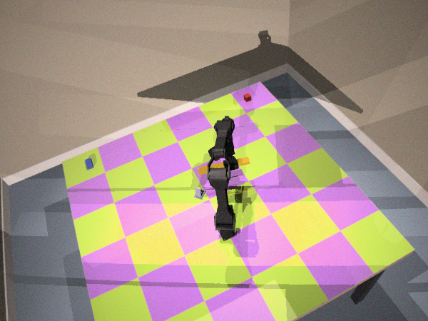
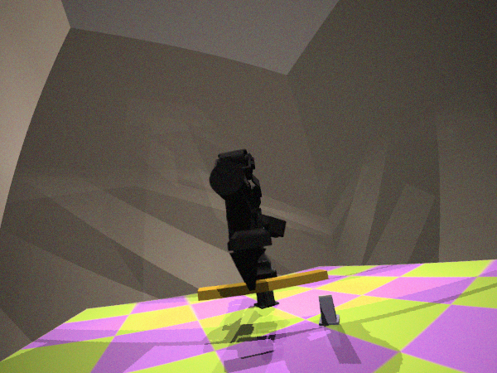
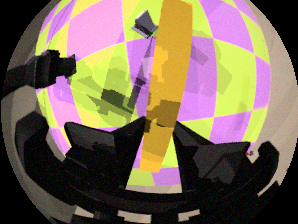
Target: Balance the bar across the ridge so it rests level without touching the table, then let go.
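Bar (image 2: 263, 285), orange and long, hangs above the checkered worktop (image 2: 435, 315), pinched near its middle by the claw (image 2: 253, 286), presumably so it stays roughly level in the air. Its far end sits slightly higher in the exterior view. The grey ridge (image 2: 329, 311) stands apart from the bar, low on the worktop and farther from the exterior camera. A red cube (image 1: 247, 97) and a blue block (image 1: 88, 163) lie well away from the ridge.

Orange bar (image 1: 240, 162) partly hidden behind arm (image 1: 222, 178); grey ridge (image 1: 200, 192) nearby; red cube (image 1: 247, 97) far.
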